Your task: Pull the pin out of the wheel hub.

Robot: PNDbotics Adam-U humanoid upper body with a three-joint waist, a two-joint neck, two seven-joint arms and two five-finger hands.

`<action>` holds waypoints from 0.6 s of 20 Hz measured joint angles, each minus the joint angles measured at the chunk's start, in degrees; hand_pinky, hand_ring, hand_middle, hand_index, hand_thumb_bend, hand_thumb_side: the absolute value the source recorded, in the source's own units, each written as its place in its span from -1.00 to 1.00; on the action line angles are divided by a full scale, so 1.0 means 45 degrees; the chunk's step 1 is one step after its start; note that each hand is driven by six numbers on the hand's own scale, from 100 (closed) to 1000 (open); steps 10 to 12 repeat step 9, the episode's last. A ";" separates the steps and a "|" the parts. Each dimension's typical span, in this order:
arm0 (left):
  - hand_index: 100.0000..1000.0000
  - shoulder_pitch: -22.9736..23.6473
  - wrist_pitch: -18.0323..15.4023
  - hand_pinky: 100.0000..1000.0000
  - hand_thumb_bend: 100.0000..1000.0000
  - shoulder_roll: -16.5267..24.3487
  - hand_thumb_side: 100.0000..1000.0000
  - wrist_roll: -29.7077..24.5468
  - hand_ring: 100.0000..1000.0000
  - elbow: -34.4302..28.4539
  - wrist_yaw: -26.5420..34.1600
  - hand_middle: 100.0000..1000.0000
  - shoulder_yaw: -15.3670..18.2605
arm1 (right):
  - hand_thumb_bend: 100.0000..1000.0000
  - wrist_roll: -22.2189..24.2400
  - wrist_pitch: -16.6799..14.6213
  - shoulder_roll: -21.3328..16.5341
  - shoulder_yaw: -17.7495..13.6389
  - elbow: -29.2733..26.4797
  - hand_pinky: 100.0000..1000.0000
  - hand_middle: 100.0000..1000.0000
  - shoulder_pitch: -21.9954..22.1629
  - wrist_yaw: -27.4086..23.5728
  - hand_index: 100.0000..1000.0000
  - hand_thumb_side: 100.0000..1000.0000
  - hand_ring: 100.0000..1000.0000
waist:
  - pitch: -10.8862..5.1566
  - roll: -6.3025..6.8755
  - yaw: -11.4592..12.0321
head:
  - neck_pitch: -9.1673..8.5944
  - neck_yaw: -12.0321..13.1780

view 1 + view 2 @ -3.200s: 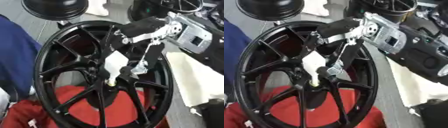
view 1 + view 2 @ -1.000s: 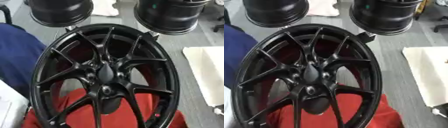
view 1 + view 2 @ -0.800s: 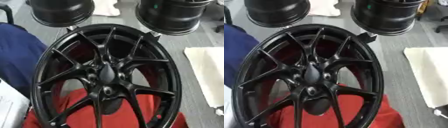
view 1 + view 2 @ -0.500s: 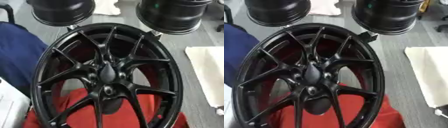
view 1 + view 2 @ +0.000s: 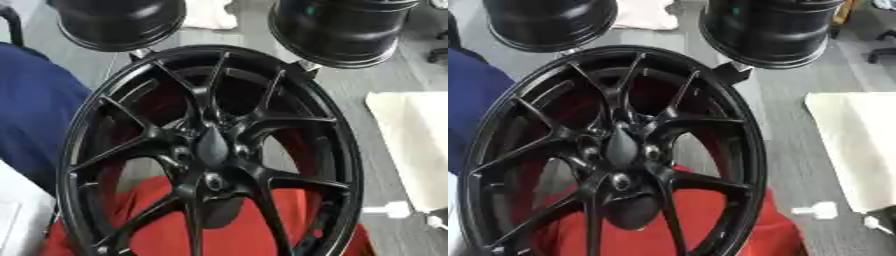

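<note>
A large black spoked wheel [image 5: 210,150] fills the middle of both views, lying tilted over a red cloth. Its hub [image 5: 213,149] is a dark pointed cap with bolt holes around it, and no pin shows in it. A small white knob-shaped thing [image 5: 817,210] lies on the grey floor at the lower right, beside the wheel's rim. Neither of my hands shows in either view.
Two more black wheels [image 5: 118,22] [image 5: 346,30] stand at the back. A red cloth [image 5: 262,225] lies under the wheel, a blue fabric [image 5: 31,115] at the left, a cream mat [image 5: 859,145] at the right, and a white cloth [image 5: 645,14] at the far edge.
My right hand, at the hub with a white piece 3.2 s ago, has left the views. Over the last second the picture drifts slightly, and a small white knob-shaped thing has appeared on the floor at the right.
</note>
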 measured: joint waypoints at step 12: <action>0.44 -0.0169 -0.0059 0.32 -0.98 0.0003 0.38 -0.0087 0.48 0.0000 -0.0018 0.14 -0.0016 | -1.00 -0.0816 -0.0002 0.0339 0.1326 -0.3947 0.51 0.37 -0.0638 -0.3175 0.50 0.01 0.32 | 0.0082 0.0006 0.0182 | 0.0003 -0.0149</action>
